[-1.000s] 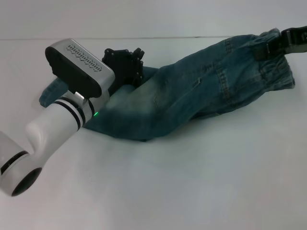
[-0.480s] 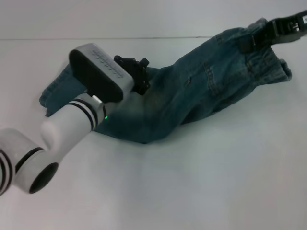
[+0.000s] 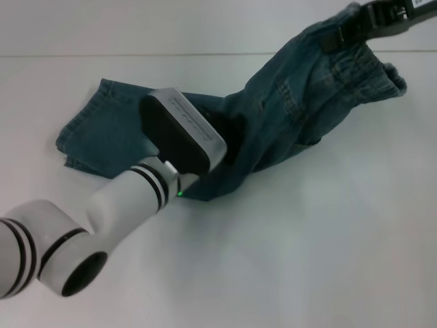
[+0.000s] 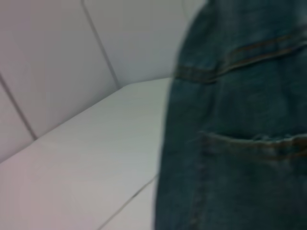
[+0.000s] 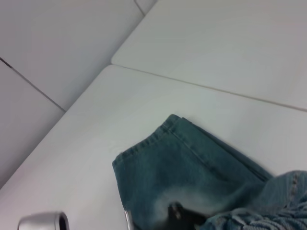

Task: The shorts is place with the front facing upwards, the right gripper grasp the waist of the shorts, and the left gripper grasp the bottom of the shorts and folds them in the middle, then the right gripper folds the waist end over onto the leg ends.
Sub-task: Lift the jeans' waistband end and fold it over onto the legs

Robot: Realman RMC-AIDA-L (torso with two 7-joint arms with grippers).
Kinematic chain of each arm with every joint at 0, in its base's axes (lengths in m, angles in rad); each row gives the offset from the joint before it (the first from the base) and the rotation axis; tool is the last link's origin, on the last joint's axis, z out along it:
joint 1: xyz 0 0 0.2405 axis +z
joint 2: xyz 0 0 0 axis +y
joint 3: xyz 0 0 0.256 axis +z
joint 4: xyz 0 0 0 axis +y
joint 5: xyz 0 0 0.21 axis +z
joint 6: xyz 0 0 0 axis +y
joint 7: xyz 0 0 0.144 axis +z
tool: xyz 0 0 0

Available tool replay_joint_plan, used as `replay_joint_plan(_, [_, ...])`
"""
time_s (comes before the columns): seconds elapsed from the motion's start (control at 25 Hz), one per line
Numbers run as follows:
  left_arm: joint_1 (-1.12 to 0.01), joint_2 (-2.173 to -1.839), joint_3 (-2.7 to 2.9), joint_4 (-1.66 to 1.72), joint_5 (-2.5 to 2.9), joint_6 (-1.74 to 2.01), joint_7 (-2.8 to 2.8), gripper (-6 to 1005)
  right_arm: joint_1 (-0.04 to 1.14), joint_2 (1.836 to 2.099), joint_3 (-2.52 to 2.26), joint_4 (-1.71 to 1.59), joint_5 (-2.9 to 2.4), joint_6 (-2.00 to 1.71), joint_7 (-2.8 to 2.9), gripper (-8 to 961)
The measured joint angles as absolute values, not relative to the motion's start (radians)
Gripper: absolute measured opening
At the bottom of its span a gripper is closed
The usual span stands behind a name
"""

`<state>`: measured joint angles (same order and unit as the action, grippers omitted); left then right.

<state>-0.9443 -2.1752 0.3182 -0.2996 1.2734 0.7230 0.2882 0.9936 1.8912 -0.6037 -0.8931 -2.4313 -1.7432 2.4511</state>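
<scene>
The blue-green denim shorts [image 3: 293, 96] hang stretched between my two arms. One leg [image 3: 102, 130] lies flat on the table at the left. My right gripper [image 3: 349, 31], at the top right, is shut on the waist of the shorts, holding the gathered band [image 3: 379, 75] off the table. My left arm's silver and black wrist [image 3: 181, 130] covers its fingers in the head view. The right wrist view shows the left gripper [image 5: 180, 213] as a dark shape on the denim, holding the bottom of the shorts. Close denim with orange stitching [image 4: 240, 143] fills the left wrist view.
The white table [image 3: 307, 239] runs forward and to the right of the shorts. Its back edge meets a pale wall [image 3: 136, 27]. My white left arm [image 3: 75, 232] crosses the front left of the table.
My left arm has swung right and toward the front, uncovering the flat leg. My right gripper has raised the waist higher and drawn it slightly left.
</scene>
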Motion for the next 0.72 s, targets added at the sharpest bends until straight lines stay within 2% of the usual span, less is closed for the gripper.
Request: replay_joint_plan(0.72, [-0.913,-2.175,0.005,-0.454,1.631,0.733,0.301,71,1.070,1.924,-0.619,-0.889,-2.429,-1.736,2.461,116])
